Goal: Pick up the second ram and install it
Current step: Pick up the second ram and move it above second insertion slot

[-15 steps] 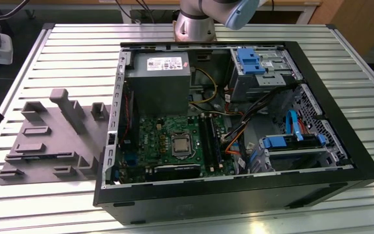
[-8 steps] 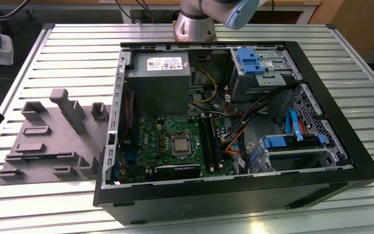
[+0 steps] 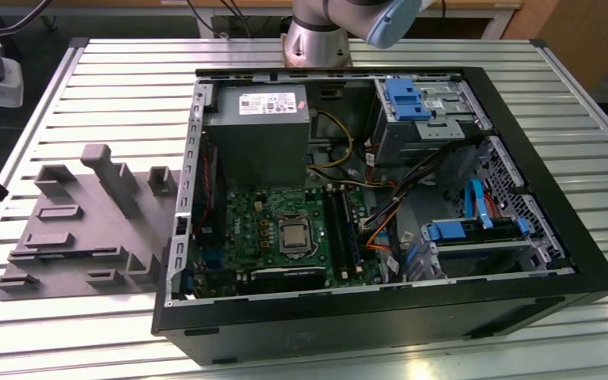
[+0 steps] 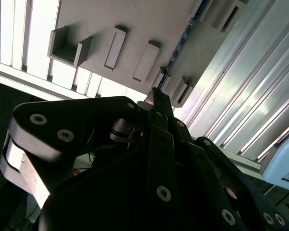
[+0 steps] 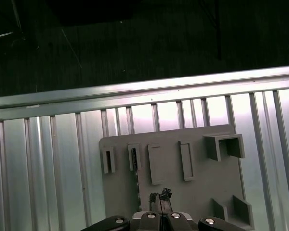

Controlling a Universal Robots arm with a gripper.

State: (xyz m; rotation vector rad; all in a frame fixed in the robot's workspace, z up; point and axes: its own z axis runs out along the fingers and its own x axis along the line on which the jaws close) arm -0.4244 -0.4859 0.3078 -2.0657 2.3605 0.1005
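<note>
A thin dark stick, which I take for the second ram, stands on edge in a slot of the grey holder plate. In the second wrist view the second ram is a narrow dark line with bluish chips running across the holder plate. My gripper hangs well above the plate, beside the stick and apart from it. The gripper looks shut, with nothing between its tips. In the exterior view the holder plate lies at the left, beside the open computer case.
The green motherboard with its long black slots lies inside the case, among cables and blue drive brackets. The arm's base stands behind the case. The ribbed metal table ends in an edge near the holder plate.
</note>
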